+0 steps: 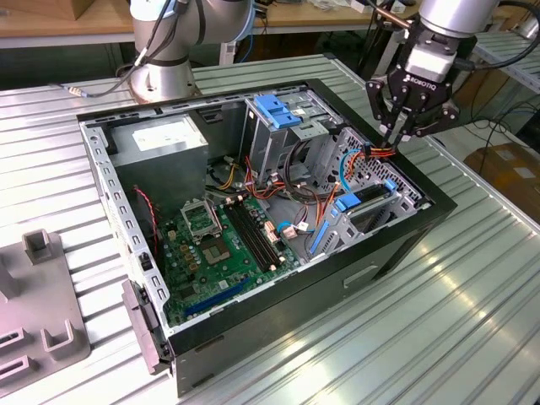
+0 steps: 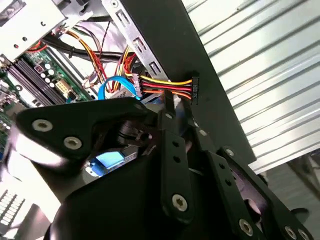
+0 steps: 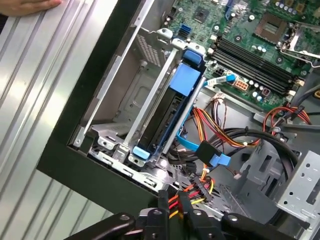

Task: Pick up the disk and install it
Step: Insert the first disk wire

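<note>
The disk (image 1: 369, 201) sits on edge in the drive bay at the corner of the open computer case (image 1: 405, 245) on the exterior view's right, its blue carrier rails showing. In the first wrist view the disk (image 3: 162, 117) is a dark slab between blue rails. My gripper (image 1: 393, 139) hangs just above and behind that bay. It is nearly shut and empty, beside a power cable (image 3: 195, 190) of yellow, red and black wires; in the second wrist view the black connector (image 2: 194, 89) sticks out past the fingers (image 2: 168, 102).
A blue bracket (image 1: 278, 110) tops the grey drive cage. The motherboard (image 1: 224, 240) and power supply (image 1: 160, 139) fill the case floor. A blue data cable (image 3: 212, 156) lies loose by the disk. A grey fixture (image 1: 38, 321) stands at the exterior view's left. A hand (image 3: 30, 4) rests on the table.
</note>
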{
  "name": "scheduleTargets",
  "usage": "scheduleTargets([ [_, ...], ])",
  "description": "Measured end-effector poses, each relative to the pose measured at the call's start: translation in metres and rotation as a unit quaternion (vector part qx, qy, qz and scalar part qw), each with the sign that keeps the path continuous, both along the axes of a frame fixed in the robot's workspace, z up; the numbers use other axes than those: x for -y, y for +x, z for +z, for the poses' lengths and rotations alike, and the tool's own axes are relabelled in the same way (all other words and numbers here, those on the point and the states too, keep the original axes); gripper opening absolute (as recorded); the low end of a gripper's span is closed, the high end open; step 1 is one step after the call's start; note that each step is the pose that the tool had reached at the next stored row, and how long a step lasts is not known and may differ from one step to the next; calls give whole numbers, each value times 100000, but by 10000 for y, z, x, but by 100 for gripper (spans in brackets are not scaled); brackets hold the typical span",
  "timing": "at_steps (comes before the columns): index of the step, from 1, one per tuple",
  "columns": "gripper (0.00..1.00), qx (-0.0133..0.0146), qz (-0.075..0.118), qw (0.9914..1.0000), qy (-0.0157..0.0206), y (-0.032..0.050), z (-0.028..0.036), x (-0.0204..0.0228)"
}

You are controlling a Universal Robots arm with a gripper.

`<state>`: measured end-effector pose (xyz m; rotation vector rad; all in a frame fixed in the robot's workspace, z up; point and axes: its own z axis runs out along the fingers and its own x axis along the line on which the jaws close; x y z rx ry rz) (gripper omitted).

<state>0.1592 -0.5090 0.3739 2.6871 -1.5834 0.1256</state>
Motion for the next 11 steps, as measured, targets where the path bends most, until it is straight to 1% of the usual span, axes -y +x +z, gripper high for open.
scheduleTargets([
  [2,24,2,1657,99986,4,10,-2,0],
  [4,24,1,2905,99958,3,20,-3,0],
  [5,25,-1,3749,99930,9,29,-5,0],
  [6,31,1,4836,99883,4,41,-6,0],
  [8,31,1,5941,99823,6,53,-8,0],
  [10,31,1,8301,99655,10,69,-12,0],
  [11,31,0,10006,99498,1,80,-16,0],
])
